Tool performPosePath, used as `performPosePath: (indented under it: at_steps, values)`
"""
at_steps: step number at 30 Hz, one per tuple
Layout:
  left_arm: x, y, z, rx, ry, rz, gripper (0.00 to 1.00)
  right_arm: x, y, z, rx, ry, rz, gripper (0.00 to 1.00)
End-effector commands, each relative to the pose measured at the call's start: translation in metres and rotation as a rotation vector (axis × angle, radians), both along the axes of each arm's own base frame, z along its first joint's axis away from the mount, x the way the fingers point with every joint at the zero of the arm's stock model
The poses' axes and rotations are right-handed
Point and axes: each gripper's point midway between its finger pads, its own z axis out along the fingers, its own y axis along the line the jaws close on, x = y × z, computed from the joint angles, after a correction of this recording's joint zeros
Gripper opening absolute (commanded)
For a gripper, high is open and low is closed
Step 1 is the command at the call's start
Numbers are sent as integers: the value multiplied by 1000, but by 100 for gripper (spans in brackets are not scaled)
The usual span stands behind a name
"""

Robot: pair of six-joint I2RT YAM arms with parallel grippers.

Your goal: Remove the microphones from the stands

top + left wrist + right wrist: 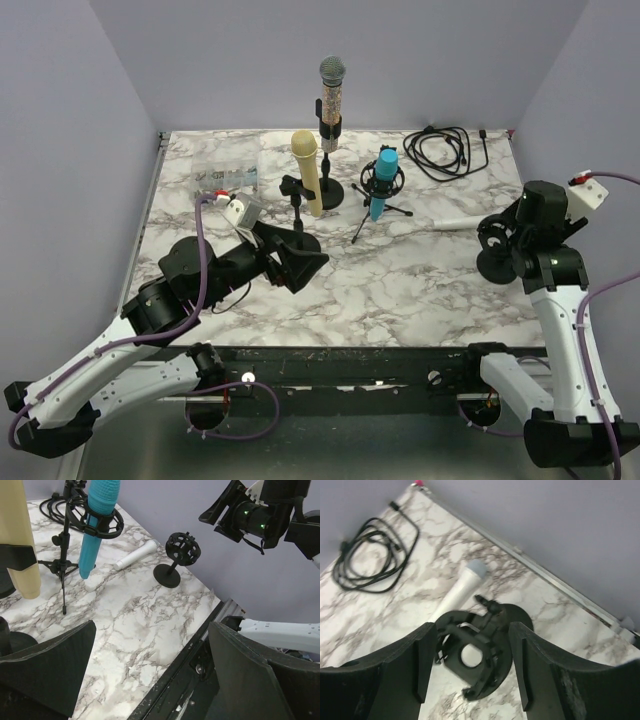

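Observation:
A white microphone (455, 220) (135, 556) (460, 592) lies flat on the marble table, just behind an empty black stand (495, 252) (181, 551) (475, 657) with a ring-shaped cradle. My right gripper (533, 218) (471, 645) hovers over that stand. Its jaws are open above the cradle, with gaps showing and nothing held. My left gripper (300, 265) (152, 630) is wide open and empty, high over the table, pointing right.
A blue microphone (383, 185) (97, 515) sits in a tripod mount, a cream one (308, 170) in a clip stand, and a grey one (331, 95) on a tall stand behind. A coiled black cable (445, 150) (372, 550) lies at the back right. A clear packet (222, 180) lies at the back left.

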Motion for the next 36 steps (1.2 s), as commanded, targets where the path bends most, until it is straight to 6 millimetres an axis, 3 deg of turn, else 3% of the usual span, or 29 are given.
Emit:
performPosePath:
  at_steps: [1, 6, 10, 13, 17, 23, 29, 36]
  values:
    - [7, 8, -4, 9, -4, 54, 99, 23, 43, 29, 27, -66, 330, 69]
    - [9, 9, -8, 11, 1, 67, 99, 42, 129, 46, 137, -162, 828, 78]
    - [11, 11, -8, 6, 2, 87, 99, 42, 183, 51, 266, -195, 1108, 85]
    - [15, 15, -10, 23, 1, 113, 99, 31, 215, 57, 343, -217, 1269, 93]
    - [28, 24, -23, 114, 12, 192, 99, 13, 262, 62, 411, -205, 1403, 93]
    - [40, 37, -31, 176, -2, 280, 99, -24, 352, 80, 470, -202, 1586, 93]
    - [49, 47, -58, 239, 25, 344, 99, -17, 405, 93, 380, -178, 1626, 93]
    - [33, 37, -102, 130, 184, 295, 99, 29, 433, 108, 143, -191, 1520, 97]
